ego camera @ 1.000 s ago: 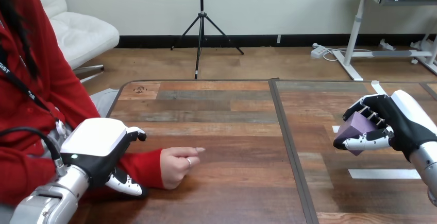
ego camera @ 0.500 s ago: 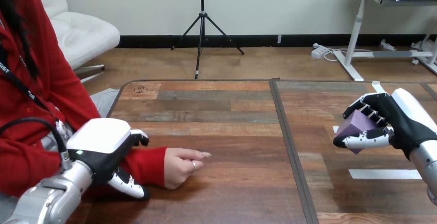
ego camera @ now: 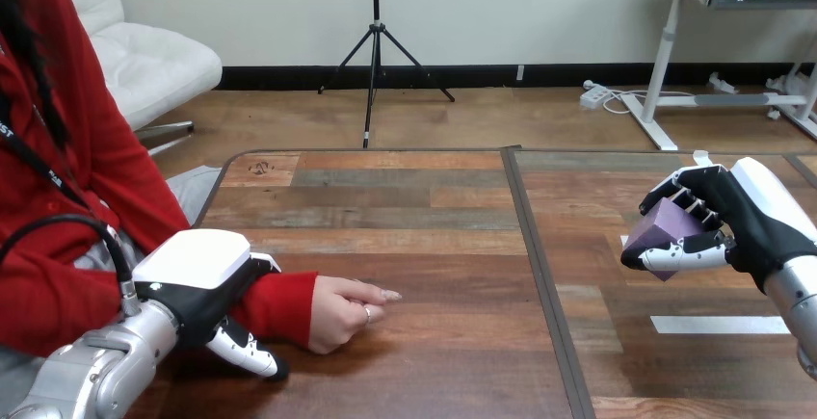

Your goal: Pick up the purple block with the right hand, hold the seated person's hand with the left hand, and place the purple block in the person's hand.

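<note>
1. right hand (ego camera: 742,219) is up off the wooden table (ego camera: 434,246) at the view's right, palm side facing left.
2. it is gripping the purple block (ego camera: 667,229): fingers (ego camera: 696,205) curl over the block's top, the thumb (ego camera: 679,257) is clamped under it.
3. the block sits tilted in that grip, one corner poking down below the thumb, not touching the table.
4. a white tape strip (ego camera: 718,324) lies flat on the table below the right hand, toward the near edge, apart from it.
5. left hand (ego camera: 197,279) is low at the view's left, white back shell up, over the person's wrist (ego camera: 289,305), which is in a red sleeve.
6. it is open over that wrist: fingers hook over the sleeve's far side, the thumb (ego camera: 246,350) runs along the near side on the table.
7. person's hand (ego camera: 342,311) sticks out just past the left hand's fingers, toward the right hand; it rests on the table loosely curled, one finger pointing right, holding nothing.
8. the block is well apart from the person's hand, across the table's dark seam (ego camera: 540,274), which runs between the two robot hands.
</note>
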Controlling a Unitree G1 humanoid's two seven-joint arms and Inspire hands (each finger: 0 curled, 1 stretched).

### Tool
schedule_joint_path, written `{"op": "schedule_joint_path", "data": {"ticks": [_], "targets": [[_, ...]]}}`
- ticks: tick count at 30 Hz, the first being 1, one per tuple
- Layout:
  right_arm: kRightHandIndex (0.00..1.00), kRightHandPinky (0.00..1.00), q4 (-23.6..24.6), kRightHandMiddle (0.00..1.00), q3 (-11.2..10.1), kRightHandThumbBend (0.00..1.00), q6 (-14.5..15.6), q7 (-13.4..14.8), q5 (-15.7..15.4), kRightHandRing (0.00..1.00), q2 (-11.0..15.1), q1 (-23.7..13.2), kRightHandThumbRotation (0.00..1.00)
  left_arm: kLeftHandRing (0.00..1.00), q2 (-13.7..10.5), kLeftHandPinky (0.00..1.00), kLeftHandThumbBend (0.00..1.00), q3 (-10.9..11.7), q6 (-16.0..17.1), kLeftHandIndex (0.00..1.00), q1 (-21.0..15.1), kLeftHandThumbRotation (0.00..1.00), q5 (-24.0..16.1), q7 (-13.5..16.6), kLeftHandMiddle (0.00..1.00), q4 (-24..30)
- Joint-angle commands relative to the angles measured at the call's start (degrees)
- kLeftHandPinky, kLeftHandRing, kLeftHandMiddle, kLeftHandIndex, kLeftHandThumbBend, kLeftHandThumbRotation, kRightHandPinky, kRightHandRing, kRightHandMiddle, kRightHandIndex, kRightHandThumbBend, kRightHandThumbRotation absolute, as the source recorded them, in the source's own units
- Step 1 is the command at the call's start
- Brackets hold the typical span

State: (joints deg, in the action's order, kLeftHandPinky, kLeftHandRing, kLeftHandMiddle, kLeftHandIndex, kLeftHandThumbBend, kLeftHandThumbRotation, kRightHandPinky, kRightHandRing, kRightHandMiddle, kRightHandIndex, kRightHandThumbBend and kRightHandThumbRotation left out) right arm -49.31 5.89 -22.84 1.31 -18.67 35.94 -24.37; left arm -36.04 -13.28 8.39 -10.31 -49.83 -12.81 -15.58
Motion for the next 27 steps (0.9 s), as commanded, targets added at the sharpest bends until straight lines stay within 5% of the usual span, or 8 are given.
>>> {"op": "schedule_joint_path", "data": {"ticks": [1,17,27], "targets": [[0.5,0.4,2.75,0.46,-1.8,0.67,-0.54,0.9,0.74,0.42,0.48,-2.43,0.0,0.73,-0.37,0.69,1.0,-1.05,0.89,0.74,-4.68,0.39,0.84,1.06,0.74,-1.34],[0.5,0.4,3.89,0.47,-1.95,0.66,0.54,0.32,1.04,0.42,0.41,-2.34,0.0,0.68,0.79,0.64,0.99,-3.03,1.25,0.68,-6.01,0.3,0.77,1.11,0.7,-3.49],[0.5,0.41,5.47,0.47,-2.1,0.66,1.59,-0.02,1.24,0.43,0.43,-1.87,0.0,0.61,2.12,0.53,0.95,-5.03,0.43,0.64,-6.29,0.2,-1.95,6.29,0.64,-5.15]]}}
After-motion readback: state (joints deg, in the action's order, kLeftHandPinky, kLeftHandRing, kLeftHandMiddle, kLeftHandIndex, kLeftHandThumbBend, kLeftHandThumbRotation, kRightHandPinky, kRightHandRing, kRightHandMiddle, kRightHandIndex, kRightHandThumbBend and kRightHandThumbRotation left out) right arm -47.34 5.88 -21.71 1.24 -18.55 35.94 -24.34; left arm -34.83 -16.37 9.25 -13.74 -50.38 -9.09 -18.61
